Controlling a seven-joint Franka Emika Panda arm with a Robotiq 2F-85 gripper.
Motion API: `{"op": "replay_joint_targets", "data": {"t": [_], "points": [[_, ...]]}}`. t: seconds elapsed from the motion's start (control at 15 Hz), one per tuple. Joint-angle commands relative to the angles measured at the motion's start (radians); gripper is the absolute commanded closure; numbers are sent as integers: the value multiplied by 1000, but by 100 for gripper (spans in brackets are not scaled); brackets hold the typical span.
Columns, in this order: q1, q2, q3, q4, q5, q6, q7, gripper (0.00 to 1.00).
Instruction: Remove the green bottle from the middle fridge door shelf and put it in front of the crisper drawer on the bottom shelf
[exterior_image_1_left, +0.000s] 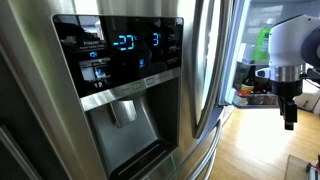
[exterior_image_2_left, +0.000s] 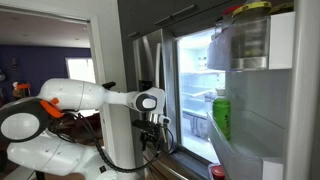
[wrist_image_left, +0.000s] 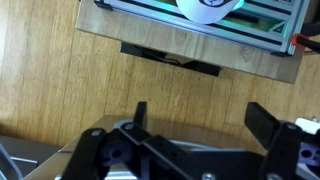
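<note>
The green bottle (exterior_image_2_left: 221, 117) stands upright in the pale translucent middle door shelf (exterior_image_2_left: 262, 140) of the open fridge door, close to the camera in an exterior view. My gripper (exterior_image_2_left: 152, 136) hangs from the arm outside the fridge, to the left of the lit interior (exterior_image_2_left: 197, 85) and well away from the bottle. It also shows in an exterior view (exterior_image_1_left: 288, 108) beyond the closed steel door. In the wrist view the gripper (wrist_image_left: 200, 118) is open and empty, its fingers spread over the wooden floor. The crisper drawer cannot be made out clearly.
A closed steel fridge door with a water dispenser (exterior_image_1_left: 120, 70) fills an exterior view. A yellow-lidded jar (exterior_image_2_left: 250, 32) sits in the upper door bin. A red-capped item (exterior_image_2_left: 217, 172) stands in the lowest bin. A grate-like base (wrist_image_left: 200, 15) lies on a wooden board above the floor.
</note>
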Motion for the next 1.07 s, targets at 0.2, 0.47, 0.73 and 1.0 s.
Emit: {"op": "replay_joint_targets", "data": {"t": [0.2, 0.47, 0.73, 1.0], "points": [[16, 0, -12, 1, -7, -2, 9, 0], [-20, -114, 41, 76, -67, -48, 113, 0], [-39, -170, 52, 241, -155, -79, 162, 0], [-14, -176, 35, 250, -146, -70, 149, 0]]}}
